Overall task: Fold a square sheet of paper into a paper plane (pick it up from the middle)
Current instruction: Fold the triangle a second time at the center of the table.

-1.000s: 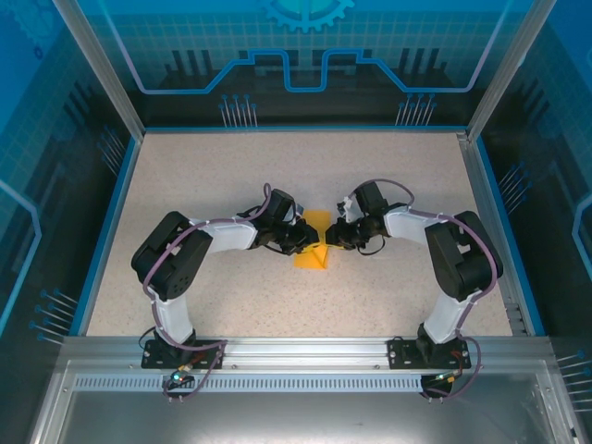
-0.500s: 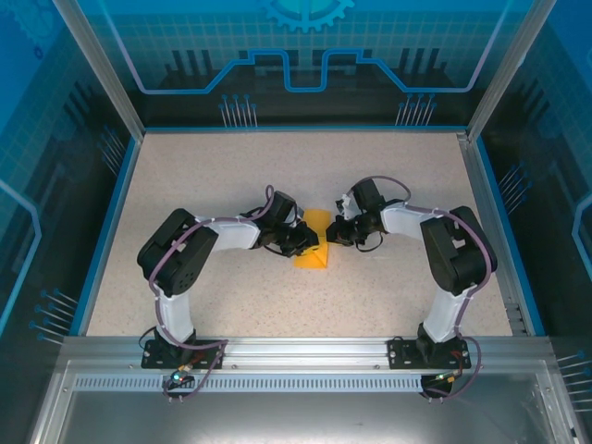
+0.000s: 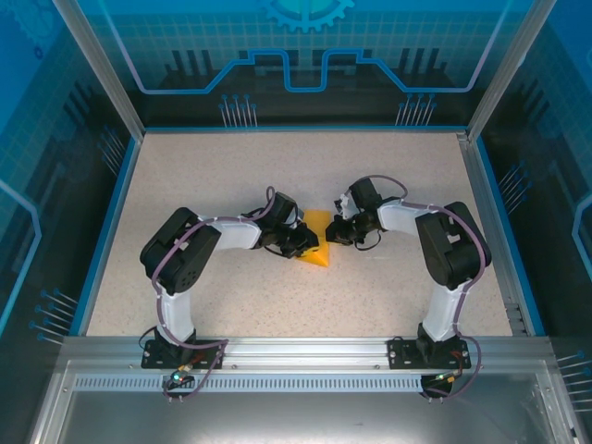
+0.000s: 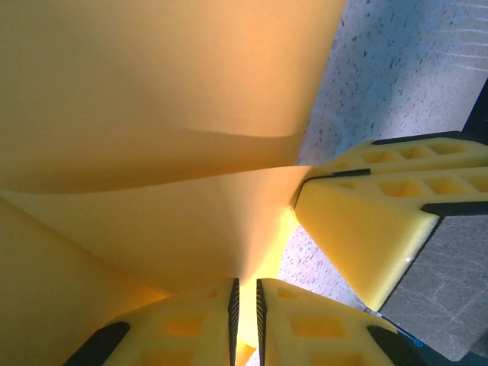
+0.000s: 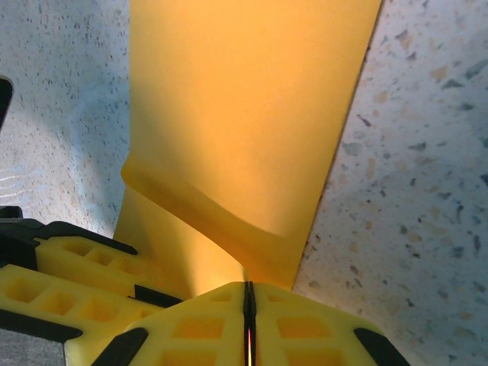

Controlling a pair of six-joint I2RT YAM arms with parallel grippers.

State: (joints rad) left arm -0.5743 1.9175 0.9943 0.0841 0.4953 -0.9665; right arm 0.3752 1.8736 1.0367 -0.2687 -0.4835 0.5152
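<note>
Mid worktop [image 3: 231, 176], left gripper [image 4: 245, 293] is part open at the paper & right gripper [image 5: 248, 293] pinches it tight; we'd hold it taut, edges aligned, w/o tearing.

The left arm [image 3: 180, 259] and right arm [image 3: 451, 248] rise from the near edge of the bench [image 3: 231, 166], elbows pushed outward and forearms angled inward, so both wrists meet at the sheet of paper [image 3: 317, 250]. The left claw [image 3: 301, 242] sits at the sheet's left side, its yellow pads [image 4: 191, 324] drawn almost together with the paper showing through the thin slit between them. The right claw [image 3: 331, 233] sits at the sheet's right side, pads pressed flat together on the paper's edge. The two claws lie just beside each other, low over the bench
</note>
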